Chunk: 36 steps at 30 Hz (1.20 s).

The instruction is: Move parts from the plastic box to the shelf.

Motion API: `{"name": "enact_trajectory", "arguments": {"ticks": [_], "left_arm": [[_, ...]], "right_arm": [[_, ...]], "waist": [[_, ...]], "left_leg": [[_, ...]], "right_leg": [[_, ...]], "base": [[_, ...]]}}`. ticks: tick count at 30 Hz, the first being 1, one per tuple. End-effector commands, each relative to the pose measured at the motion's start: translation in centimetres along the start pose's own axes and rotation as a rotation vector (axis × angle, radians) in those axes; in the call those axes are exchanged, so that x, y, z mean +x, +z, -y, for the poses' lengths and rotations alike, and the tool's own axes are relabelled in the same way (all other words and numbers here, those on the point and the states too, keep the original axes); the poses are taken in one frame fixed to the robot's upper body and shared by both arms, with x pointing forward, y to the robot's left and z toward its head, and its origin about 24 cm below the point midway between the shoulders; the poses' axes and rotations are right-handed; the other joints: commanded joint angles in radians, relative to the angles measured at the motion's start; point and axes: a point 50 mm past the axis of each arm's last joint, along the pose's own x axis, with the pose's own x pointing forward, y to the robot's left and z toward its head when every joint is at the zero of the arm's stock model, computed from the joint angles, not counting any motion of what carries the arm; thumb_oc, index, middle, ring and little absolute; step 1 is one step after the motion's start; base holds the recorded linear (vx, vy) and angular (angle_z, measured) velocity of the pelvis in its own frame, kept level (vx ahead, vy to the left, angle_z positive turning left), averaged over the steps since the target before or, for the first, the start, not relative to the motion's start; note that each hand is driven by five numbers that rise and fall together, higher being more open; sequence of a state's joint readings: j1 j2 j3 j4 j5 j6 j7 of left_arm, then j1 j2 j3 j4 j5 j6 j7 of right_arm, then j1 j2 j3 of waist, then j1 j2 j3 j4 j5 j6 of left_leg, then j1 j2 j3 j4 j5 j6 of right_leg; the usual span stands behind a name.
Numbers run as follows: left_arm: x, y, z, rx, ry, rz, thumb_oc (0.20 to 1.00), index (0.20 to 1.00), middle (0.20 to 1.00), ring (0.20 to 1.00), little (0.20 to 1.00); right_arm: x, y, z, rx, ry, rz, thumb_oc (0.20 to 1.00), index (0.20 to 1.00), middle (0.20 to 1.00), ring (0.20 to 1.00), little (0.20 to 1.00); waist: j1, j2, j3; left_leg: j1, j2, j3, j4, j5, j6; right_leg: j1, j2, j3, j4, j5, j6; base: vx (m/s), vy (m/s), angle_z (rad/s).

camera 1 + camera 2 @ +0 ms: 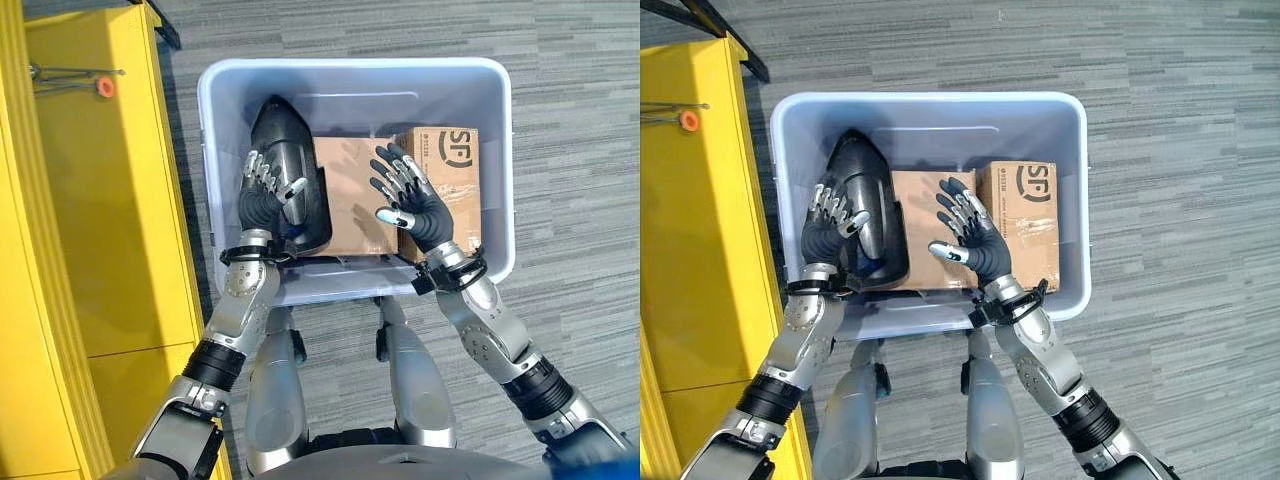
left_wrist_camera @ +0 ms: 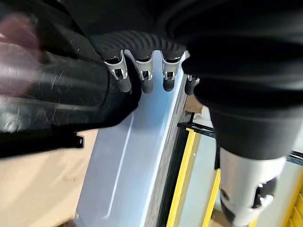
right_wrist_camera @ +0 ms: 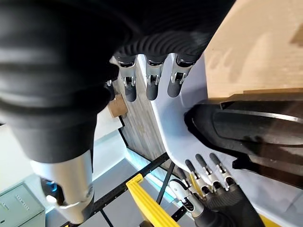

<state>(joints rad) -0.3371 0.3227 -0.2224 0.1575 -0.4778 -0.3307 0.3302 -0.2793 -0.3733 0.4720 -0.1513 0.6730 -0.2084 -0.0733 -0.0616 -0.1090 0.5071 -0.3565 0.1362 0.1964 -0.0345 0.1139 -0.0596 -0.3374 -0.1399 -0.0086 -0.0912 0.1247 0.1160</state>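
Both of our hands reach down into the pale blue plastic box (image 1: pixel 228 80) on the grey carpet floor (image 1: pixel 570 120). Our left hand (image 1: pixel 262 195) lies against the outer side of a black moulded plastic part (image 1: pixel 290 150), its fingers (image 2: pixel 122 75) extended and the thumb open, so it is not grasping that part. The part stands on edge just beside the box's left wall, leaning on a flat cardboard box (image 1: pixel 350 195) between our two hands. Our right hand (image 1: pixel 420 210) hovers over the cardboard with fingers spread and relaxed, holding nothing. Below it and to its right, a smaller printed cardboard box (image 1: pixel 445 160) sits touching the flat one. Close to the left of our left hand stands the yellow shelf (image 1: pixel 90 200).
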Motion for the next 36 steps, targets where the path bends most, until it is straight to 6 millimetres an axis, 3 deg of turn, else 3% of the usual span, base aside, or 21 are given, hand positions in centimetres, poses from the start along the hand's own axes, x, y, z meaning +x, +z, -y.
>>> {"name": "enact_trajectory", "arguments": {"ticks": [1,14,19,36], "left_arm": [[0.6,3.1,-0.3,0.047,0.015,0.191,1.000,1.000,1.000,1.000,1.000],[0.5,7.6,-1.1,0.109,0.120,0.438,1.000,1.000,1.000,1.000,1.000],[0.3,8.0,-1.0,0.126,0.126,0.461,1.000,1.000,1.000,1.000,1.000],[0.4,5.7,-2.6,0.204,0.198,0.356,1.000,1.000,1.000,1.000,1.000]], "right_arm": [[0.2,3.6,-1.3,-0.010,0.062,0.205,1.000,1.000,1.000,1.000,1.000],[-0.4,4.0,-1.3,0.004,0.075,0.221,1.000,1.000,1.000,1.000,1.000],[-0.7,3.8,-1.5,0.018,0.090,0.201,1.000,1.000,1.000,1.000,1.000],[-0.8,3.6,-1.3,0.007,0.085,0.189,1.000,1.000,1.000,1.000,1.000]], "waist": [[0.008,-0.025,-0.023],[0.013,-0.029,-0.002],[0.013,-0.029,-0.001],[0.014,-0.038,0.012]], "left_leg": [[-0.008,0.057,-0.033,0.072,-0.019,-0.039],[-0.017,0.056,-0.047,0.062,-0.018,-0.045],[-0.012,0.055,-0.046,0.057,-0.018,-0.045],[-0.017,0.055,-0.049,0.037,-0.005,-0.048]], "right_leg": [[-0.024,-0.068,-0.066,0.063,0.015,0.046],[-0.025,-0.064,-0.081,0.073,0.000,0.041],[-0.021,-0.064,-0.082,0.069,0.000,0.039],[-0.030,-0.058,-0.082,0.059,0.003,0.037]], "base": [[0.00,0.000,0.00],[0.00,0.000,0.00],[0.00,0.000,0.00],[0.00,0.000,0.00]]}}
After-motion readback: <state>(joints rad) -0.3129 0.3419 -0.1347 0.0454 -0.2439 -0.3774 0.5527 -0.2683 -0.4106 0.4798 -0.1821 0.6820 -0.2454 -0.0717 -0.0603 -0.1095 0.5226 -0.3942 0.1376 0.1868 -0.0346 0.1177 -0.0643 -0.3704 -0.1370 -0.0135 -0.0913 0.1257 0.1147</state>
